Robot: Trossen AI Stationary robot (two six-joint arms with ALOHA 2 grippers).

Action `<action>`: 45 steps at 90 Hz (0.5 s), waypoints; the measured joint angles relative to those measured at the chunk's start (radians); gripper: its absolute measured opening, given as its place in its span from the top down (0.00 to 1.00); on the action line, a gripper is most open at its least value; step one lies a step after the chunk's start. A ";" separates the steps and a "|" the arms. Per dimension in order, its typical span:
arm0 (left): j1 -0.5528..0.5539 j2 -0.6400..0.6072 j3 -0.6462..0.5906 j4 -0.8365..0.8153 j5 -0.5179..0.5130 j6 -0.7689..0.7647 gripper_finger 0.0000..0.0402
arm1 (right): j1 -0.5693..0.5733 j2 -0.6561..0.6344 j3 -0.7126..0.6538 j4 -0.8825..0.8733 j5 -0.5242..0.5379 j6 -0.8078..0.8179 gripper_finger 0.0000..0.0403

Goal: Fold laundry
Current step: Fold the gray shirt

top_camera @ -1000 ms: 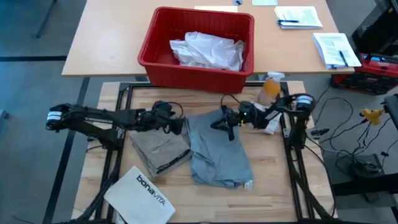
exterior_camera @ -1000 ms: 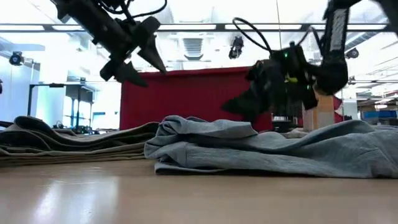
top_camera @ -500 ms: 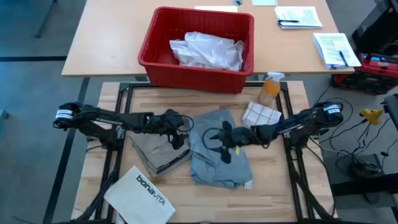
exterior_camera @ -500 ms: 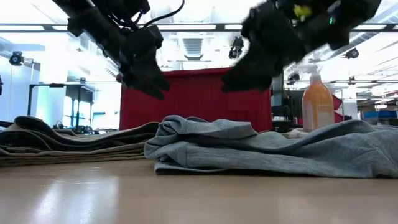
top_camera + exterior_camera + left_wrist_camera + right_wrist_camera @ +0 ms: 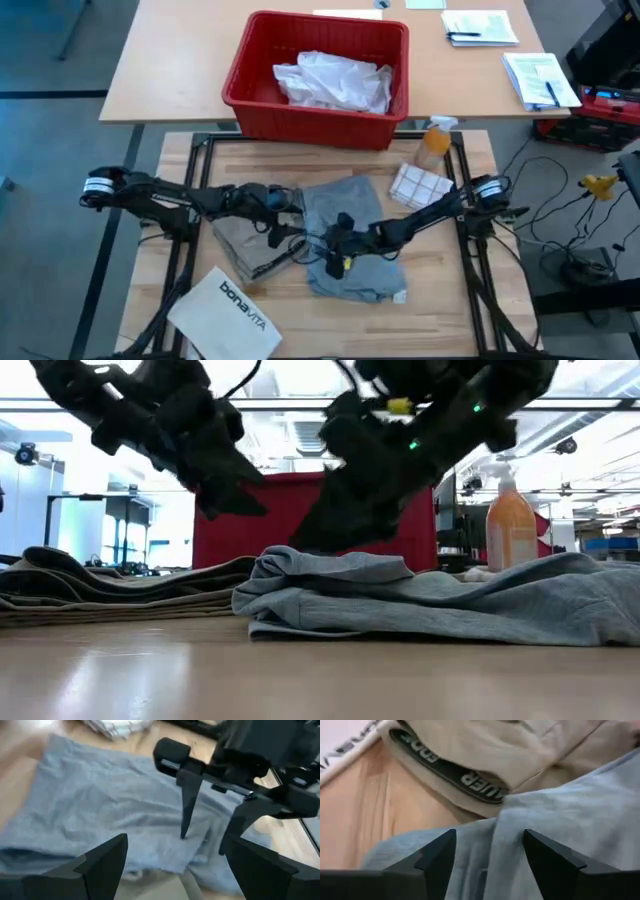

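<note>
A grey T-shirt (image 5: 372,275) lies crumpled in the middle of the wooden table, and its left edge lies against a folded khaki-tan piece (image 5: 238,240) with a dark printed waistband (image 5: 452,772). My right gripper (image 5: 335,250) is open and reaches across the T-shirt from the right. Its fingers point down at the shirt's left edge (image 5: 192,847). My left gripper (image 5: 290,220) is open and hovers above the seam between the two garments, facing the right gripper. Crumpled white material (image 5: 335,80) lies in the red basket. My right gripper's open fingers (image 5: 184,815) come down from above onto the grey T-shirt near its left edge (image 5: 492,827), one on either side of a low ridge of cloth. Whether the fingertips touch the cloth, I cannot tell.
A red basket (image 5: 250,75) stands on the far table. A white "bonavita" bag (image 5: 228,315) lies at the near left. An orange spray bottle (image 5: 434,140) and a checked cloth (image 5: 420,183) sit at the far right of the work table.
My right gripper has swept from above the far right part of the grey T-shirt, across it toward the near left, and down to the shirt's left edge. My left gripper has come lower and a little toward the near edge. The garments have stayed put.
</note>
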 joint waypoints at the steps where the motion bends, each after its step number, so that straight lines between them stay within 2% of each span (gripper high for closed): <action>1: 0.000 0.000 -0.002 -0.002 0.002 -0.001 0.22 | 0.000 0.009 0.006 -0.002 0.005 0.000 0.47; 11: 0.000 -0.012 -0.015 0.004 0.030 -0.011 0.22 | 0.003 0.069 0.062 -0.029 0.052 0.010 0.47; 22: 0.000 -0.034 -0.032 -0.002 0.046 -0.022 0.22 | 0.003 0.093 0.118 -0.102 0.117 0.042 0.43; 30: 0.000 -0.056 -0.040 0.003 0.047 -0.021 0.22 | 0.003 0.098 0.129 -0.157 0.127 0.046 0.42; 45: 0.000 -0.063 -0.050 -0.001 0.047 -0.016 0.22 | 0.003 0.070 0.114 -0.163 0.128 0.064 0.50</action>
